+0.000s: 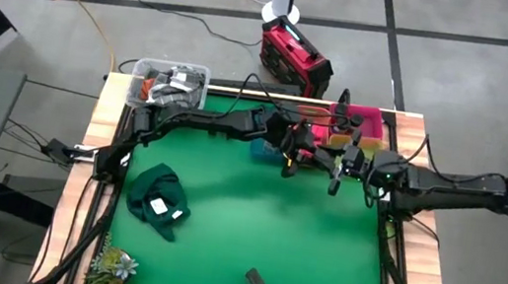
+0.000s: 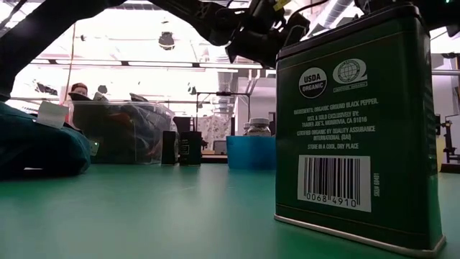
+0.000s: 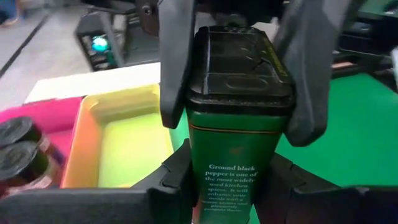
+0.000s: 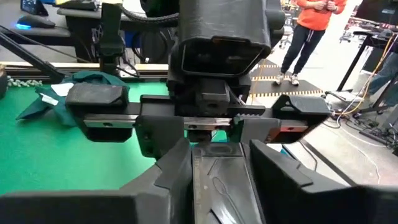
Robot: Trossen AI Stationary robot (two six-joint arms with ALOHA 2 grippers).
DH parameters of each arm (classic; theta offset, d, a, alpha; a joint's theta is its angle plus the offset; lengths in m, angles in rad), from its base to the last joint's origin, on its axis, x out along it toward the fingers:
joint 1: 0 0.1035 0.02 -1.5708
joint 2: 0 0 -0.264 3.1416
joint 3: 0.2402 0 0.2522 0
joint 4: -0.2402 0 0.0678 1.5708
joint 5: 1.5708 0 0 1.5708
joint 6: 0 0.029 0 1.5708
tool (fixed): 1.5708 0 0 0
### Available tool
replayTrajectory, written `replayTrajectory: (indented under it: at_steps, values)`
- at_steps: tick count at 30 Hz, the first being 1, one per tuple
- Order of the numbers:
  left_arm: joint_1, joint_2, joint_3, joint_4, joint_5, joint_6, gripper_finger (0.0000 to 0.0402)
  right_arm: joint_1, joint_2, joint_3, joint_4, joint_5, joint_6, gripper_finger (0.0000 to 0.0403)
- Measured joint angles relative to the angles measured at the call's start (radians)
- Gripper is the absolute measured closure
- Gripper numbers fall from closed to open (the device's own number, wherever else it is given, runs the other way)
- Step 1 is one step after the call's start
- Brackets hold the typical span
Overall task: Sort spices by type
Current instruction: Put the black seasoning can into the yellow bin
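Held above the green worktop near the yellow bin, the pepper tin — rigid, light, slick-sided — sits clamped by the left pincer low down, the right pincer closing on its lid — flat sides grip best.

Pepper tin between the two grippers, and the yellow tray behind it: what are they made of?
Pepper tin: looks like painted sheet metal, dark green satin body with printed text; the black lid could be plastic. Yellow tray: likely moulded plastic, smooth, slightly translucent, with rounded walls.
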Motion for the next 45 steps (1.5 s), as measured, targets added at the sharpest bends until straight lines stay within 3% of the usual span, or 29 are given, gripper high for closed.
replayTrajectory:
  at_steps: [4,10,16,25,32,37,45]
  values:
    - [-0.001,-0.004,0.000,-0.009,-0.097,-0.012,0.0262,-0.014,-0.012,0.019,-0.057,0.007,0.001,0.0217]
    - [0.005,-0.016,0.002,-0.024,-0.114,-0.013,0.0170,-0.041,-0.012,0.082,-0.189,0.009,0.012,0.0247]
    - [0.009,-0.026,0.002,-0.074,-0.112,-0.001,0.0100,-0.062,-0.012,0.101,-0.230,0.008,0.019,0.0237]
    - [0.033,-0.139,0.002,-0.263,-0.123,0.076,0.0091,-0.179,-0.012,0.101,-0.358,0.022,0.054,0.0238]
    - [0.037,-0.203,0.001,-0.357,-0.192,0.091,0.0091,-0.313,-0.012,0.101,-0.506,0.141,0.225,0.0235]
    - [0.011,-0.202,-0.148,-0.174,-0.254,0.074,0.0091,-0.381,-0.012,0.054,-0.513,0.157,0.351,0.0236]
    - [-0.066,-0.283,-0.448,0.257,-0.598,0.109,0.0091,-0.428,-0.012,-0.120,-0.274,0.181,0.459,0.0236]
